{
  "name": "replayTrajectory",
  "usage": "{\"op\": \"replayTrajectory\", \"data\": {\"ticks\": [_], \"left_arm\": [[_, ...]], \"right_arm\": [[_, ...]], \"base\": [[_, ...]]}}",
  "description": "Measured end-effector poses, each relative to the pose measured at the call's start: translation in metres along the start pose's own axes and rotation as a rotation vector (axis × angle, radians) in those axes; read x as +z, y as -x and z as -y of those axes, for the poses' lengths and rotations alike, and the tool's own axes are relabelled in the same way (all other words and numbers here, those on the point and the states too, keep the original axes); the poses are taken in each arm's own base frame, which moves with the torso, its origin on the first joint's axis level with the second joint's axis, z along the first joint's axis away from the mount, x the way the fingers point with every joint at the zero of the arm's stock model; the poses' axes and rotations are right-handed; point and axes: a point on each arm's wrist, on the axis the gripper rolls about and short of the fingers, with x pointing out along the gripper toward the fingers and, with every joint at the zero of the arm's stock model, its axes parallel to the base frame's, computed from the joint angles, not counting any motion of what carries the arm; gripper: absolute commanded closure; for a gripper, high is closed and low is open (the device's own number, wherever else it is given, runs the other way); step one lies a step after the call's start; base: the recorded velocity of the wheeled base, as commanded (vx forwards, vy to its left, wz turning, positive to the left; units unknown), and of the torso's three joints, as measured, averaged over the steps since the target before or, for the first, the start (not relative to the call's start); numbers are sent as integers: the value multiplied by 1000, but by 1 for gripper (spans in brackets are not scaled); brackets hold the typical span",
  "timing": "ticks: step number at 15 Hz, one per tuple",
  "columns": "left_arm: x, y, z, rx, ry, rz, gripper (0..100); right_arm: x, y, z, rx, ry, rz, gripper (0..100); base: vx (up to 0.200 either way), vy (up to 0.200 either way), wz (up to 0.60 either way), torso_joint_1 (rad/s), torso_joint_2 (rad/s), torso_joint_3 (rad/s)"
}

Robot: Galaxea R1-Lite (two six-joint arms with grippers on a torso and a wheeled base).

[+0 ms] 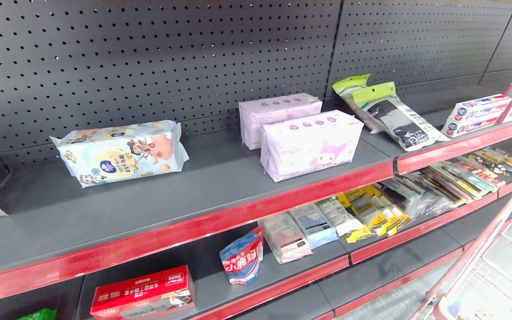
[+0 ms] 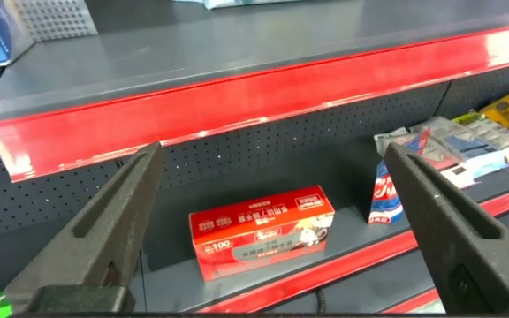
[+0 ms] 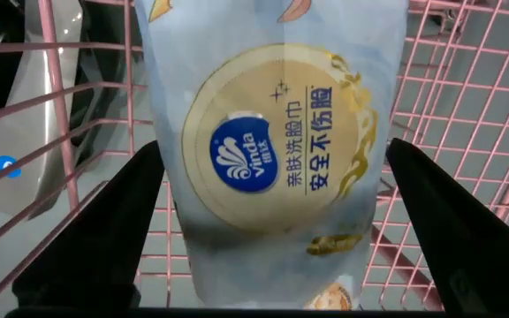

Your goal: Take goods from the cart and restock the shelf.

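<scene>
The wipes pack [image 3: 272, 168] sits in the pink wire cart [image 3: 475, 79], flanked by the spread right tool [image 3: 274, 146], which is not clearly pinching it. Its glossy plastic film looks soft, light and slippery, so it is best gripped firmly across the plump middle. The left tool [image 2: 272, 146] hangs spread and empty before the grey, red-lipped shelf [image 2: 237, 79].
</scene>
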Motion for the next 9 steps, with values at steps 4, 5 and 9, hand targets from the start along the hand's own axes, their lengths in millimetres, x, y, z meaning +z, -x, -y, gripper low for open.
{"op": "replayTrajectory", "data": {"ticks": [4, 5, 9], "left_arm": [[0, 0, 0, -1, 0, 0, 0], [0, 0, 0, -1, 0, 1, 0], [0, 0, 0, 0, 0, 0, 0]], "right_arm": [[0, -5, 4, 8, 5, 77, 0], [0, -6, 4, 9, 12, 89, 0], [0, -8, 1, 22, 41, 127, 0]], "base": [[0, 0, 0, 0, 0, 0], [0, 0, 0, 0, 0, 0], [0, 0, 0, 0, 0, 0]]}}
